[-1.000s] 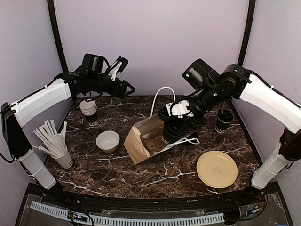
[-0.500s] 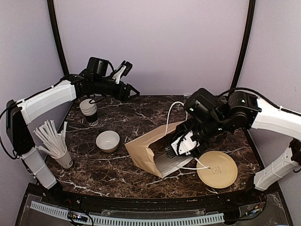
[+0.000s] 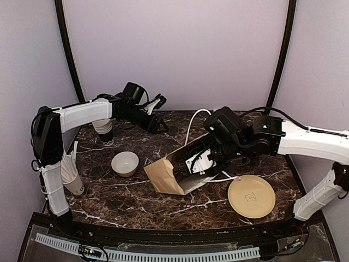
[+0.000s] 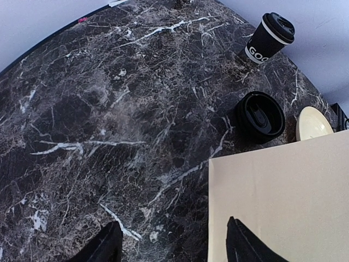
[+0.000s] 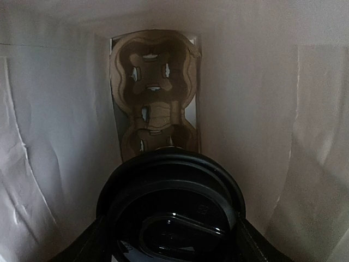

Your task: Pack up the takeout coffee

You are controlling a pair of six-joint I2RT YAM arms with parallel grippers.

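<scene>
While deep inside the paper bag [image 3: 163,177], clamps a lidded cup [image 5: 172,207] in the right gripper [image 5: 172,243]. Holds the left gripper [image 4: 174,248] spread, empty, over the table [image 4: 109,109].

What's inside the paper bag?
A cardboard cup carrier at the far end of the paper bag, visible sockets empty. Nearer, a lidded black cup held by the right gripper. The lid hides its body and the carrier's near end.

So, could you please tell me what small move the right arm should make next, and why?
Probably ease the lidded cup deeper toward the cardboard carrier: the right gripper holds it inside the paper bag, and the carrier's sockets ahead look empty.
</scene>
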